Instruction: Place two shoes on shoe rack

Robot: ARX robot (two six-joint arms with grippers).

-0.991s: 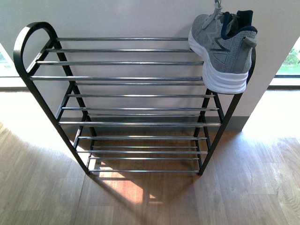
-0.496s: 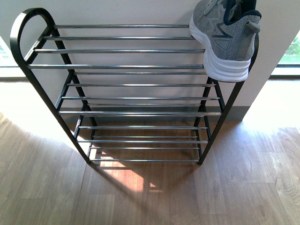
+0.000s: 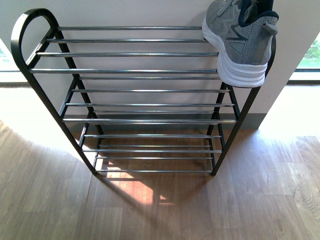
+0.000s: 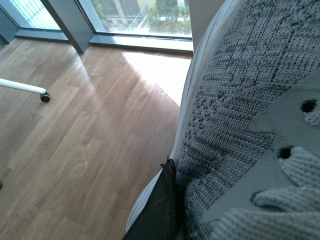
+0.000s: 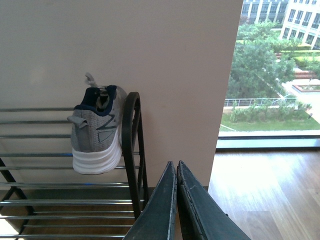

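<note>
One grey sneaker (image 3: 242, 40) with a thick white sole rests on the right end of the top tier of the black shoe rack (image 3: 145, 71), heel toward me. The right wrist view shows that sneaker (image 5: 97, 132) beside the rack's curved black end loop (image 5: 131, 150). Knit fabric of a second grey sneaker (image 4: 240, 125) fills the left wrist view, with my left gripper (image 4: 167, 172) shut on it; a single dark finger (image 4: 160, 210) shows against the white sole. My right gripper (image 5: 176, 167) is shut, holding nothing, to the right of the rack. Neither arm shows in the front view.
The rack stands against a pale wall (image 3: 125, 12) on a wooden floor (image 3: 150, 210). Its lower tiers (image 3: 150, 120) and the left part of the top tier hold nothing. Floor-to-ceiling windows (image 5: 272, 75) lie to the right. A white wheeled leg (image 4: 25, 89) stands on the floor in the left wrist view.
The front view shifted between one second and half a second ago, so the rack and sneaker now sit higher in frame. Nothing has moved since.
</note>
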